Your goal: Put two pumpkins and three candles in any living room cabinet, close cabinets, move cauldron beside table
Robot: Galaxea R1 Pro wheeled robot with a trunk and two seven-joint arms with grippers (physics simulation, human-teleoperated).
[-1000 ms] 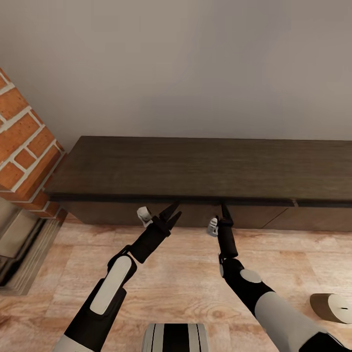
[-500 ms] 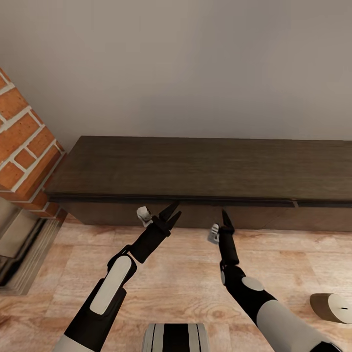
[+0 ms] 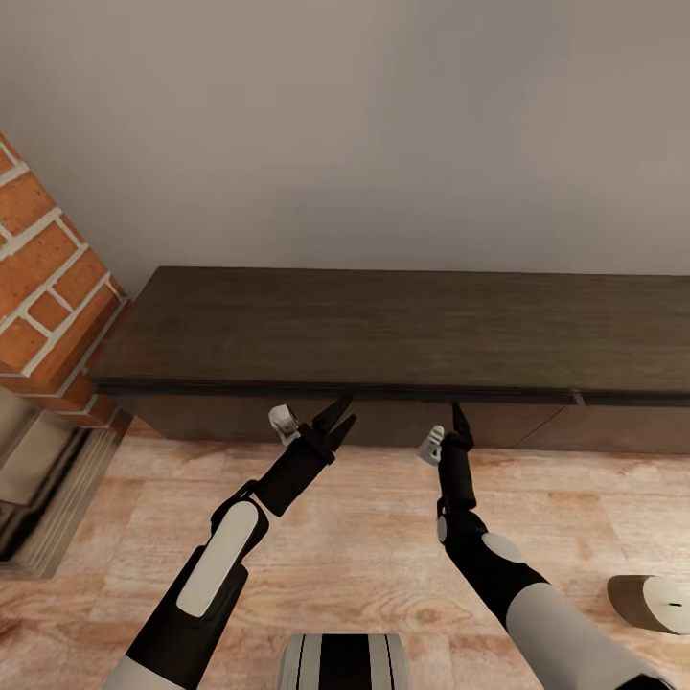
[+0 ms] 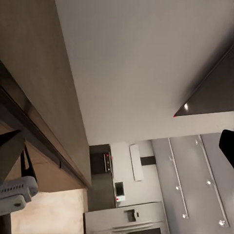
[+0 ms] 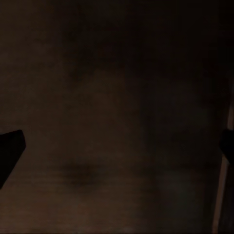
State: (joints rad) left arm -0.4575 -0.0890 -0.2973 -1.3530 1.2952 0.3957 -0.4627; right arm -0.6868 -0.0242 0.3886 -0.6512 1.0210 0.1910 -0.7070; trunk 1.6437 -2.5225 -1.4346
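Since the earlier frames the right gripper [image 3: 457, 414] has shifted to the right along the front of the cabinet [image 3: 383, 326] and risen slightly, its tip now just under the overhanging edge of the top; the left gripper [image 3: 337, 414] has kept its place. The cabinet, long, low and dark brown, stands against the grey wall [image 3: 383, 134], its left end beside a brick fireplace [image 3: 43, 278], all fronts closed. The left gripper's fingers are spread in a moderate V near the front edge of the top, left of centre. In the head view the right gripper appears edge-on as a single point; in the right wrist view its two dark fingertips [image 5: 9, 151] lie at opposite sides of the picture, wide apart, with the dark cabinet front [image 5: 117, 117] close ahead. A candle [image 3: 652, 602] lies tipped on the wooden floor [image 3: 364, 556], well apart from the cabinet, to the robot's right.
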